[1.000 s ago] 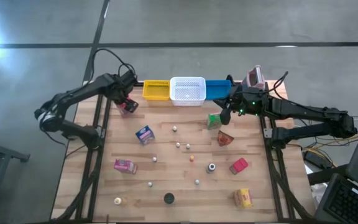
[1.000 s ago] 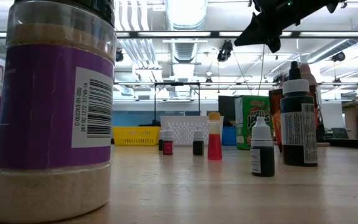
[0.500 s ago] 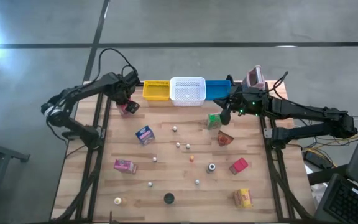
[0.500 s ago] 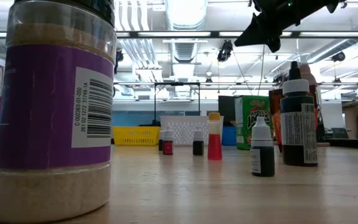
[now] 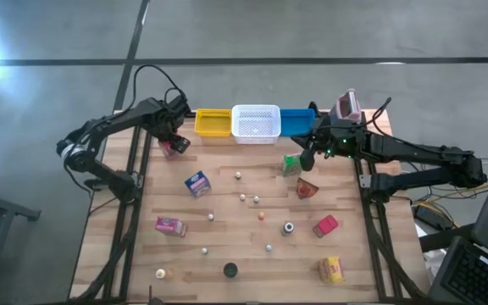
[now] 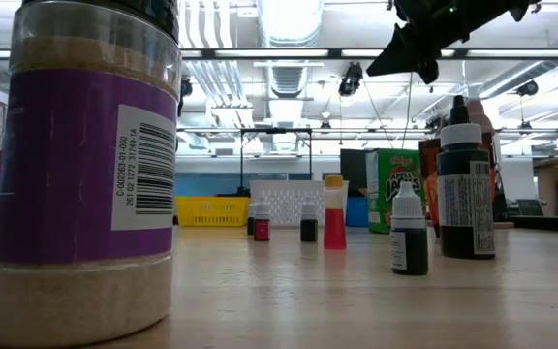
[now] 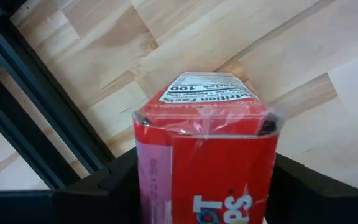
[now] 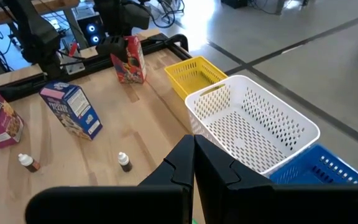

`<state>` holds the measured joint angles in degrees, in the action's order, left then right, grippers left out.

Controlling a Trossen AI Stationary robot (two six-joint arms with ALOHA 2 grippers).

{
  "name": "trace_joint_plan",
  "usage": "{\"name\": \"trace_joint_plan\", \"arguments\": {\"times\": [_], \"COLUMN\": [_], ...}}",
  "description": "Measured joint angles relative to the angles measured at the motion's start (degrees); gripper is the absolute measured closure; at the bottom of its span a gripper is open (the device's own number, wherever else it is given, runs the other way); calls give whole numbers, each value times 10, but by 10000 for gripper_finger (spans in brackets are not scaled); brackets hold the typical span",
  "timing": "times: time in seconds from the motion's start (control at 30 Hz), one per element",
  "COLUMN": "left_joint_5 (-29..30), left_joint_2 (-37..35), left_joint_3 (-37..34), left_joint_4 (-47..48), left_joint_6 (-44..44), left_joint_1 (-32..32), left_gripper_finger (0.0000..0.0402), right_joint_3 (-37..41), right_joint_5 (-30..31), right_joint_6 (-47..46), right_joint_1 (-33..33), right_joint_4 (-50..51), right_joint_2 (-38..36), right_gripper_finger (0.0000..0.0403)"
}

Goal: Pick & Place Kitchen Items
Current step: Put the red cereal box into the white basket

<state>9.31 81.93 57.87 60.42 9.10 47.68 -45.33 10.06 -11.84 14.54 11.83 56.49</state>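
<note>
Red packet (image 7: 207,155) sits between your left gripper (image 7: 197,186) fingers, which have narrowed toward it since a second ago; a firm hold isn't yet clear.

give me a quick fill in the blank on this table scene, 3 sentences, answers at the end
1. The left gripper straddles a small ____ cereal box.
2. The white perforated bin sits between the yellow bin and the ____ bin.
3. The right gripper has its fingers ____.

Answers: red; blue; shut
</note>
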Motion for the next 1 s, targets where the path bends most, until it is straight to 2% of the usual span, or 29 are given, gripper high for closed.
{"name": "trace_joint_plan", "arguments": {"times": [0.5,1.0], "left_joint_5": [-26,-26], "left_joint_2": [-1,-1], "left_joint_3": [0,14], "left_joint_4": [1,12], "left_joint_6": [3,-31], "left_joint_1": [0,0], "left_gripper_finger": [194,205], "right_joint_3": [1,1], "right_joint_5": [4,4], "right_joint_6": [0,0], "right_joint_1": [0,1], "right_joint_4": [0,-2], "right_joint_2": [0,0], "right_gripper_finger": [394,394]}}
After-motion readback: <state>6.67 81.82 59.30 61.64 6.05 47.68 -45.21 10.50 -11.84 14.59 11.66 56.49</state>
